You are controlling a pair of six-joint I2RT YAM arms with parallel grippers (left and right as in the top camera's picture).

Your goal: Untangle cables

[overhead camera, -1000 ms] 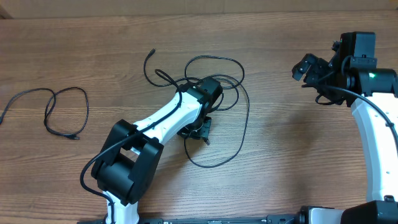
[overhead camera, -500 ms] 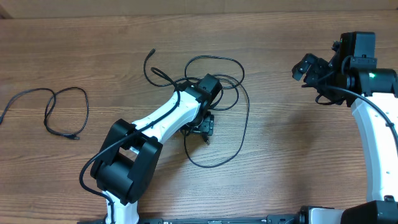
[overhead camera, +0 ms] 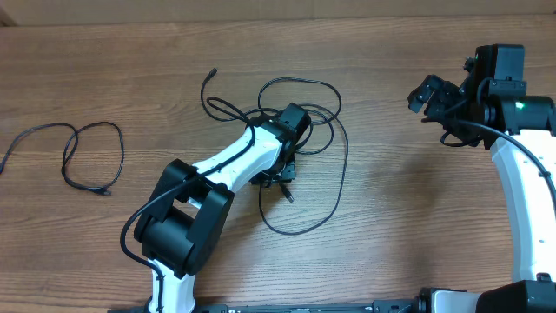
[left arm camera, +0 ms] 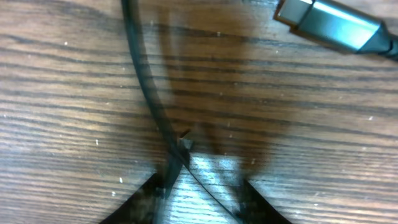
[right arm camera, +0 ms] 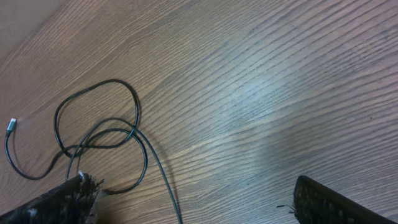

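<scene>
One wood-grain table (overhead camera: 395,226) under cables (overhead camera: 323,122)

Black cables (left arm camera: 140,62), brown wood-grain table (overhead camera: 391,217)

Saw a worktop (overhead camera: 391,174) of brown wood, finely and streakily grained, mostly matt, with a pale sheen in patches close up. Found the cables (left arm camera: 146,87) covered in smooth black plastic, faintly glossy along the curve. Noted a plug (left arm camera: 329,25) cased in grey metal, satin and softly reflective. Made out glossy white plastic shells on the left arm (overhead camera: 239,156), with duller black plastic housings at its joints.
</scene>
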